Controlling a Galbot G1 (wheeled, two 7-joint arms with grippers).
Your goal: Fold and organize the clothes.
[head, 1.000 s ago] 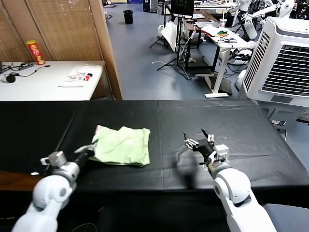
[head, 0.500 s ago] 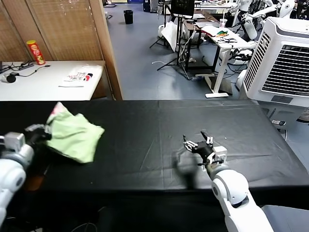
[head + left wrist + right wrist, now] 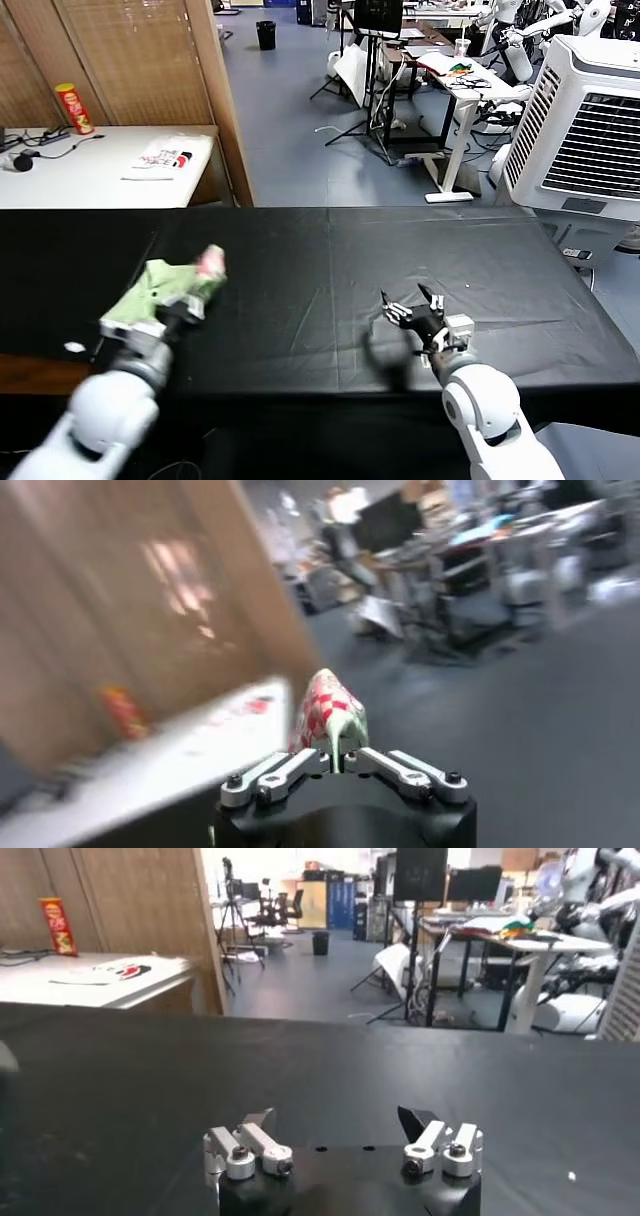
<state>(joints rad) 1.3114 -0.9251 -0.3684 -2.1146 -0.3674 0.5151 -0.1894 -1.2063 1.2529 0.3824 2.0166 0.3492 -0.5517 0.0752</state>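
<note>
**Left arm lifts T-shirt over the black table**

Your pale green T-shirt (image 3: 165,290) hangs loosely above the near left part of the table (image 3: 330,290), its pink-red and white checked print showing at the upper tip. In the left wrist view the same print (image 3: 328,712) pokes up between the fingers. Your left gripper (image 3: 172,312) has its fingers pinched together on the cloth, holding it clear of the surface. Your right gripper (image 3: 412,308) sits low over the near right part of the table, fingers spread wide apart with nothing between them. A black cloth covers the table. Beyond it, at far left, stands a white side table (image 3: 90,170) carrying a red canister (image 3: 73,108) and a white packet (image 3: 163,157); a white air cooler (image 3: 590,130) stands at far right.
</note>
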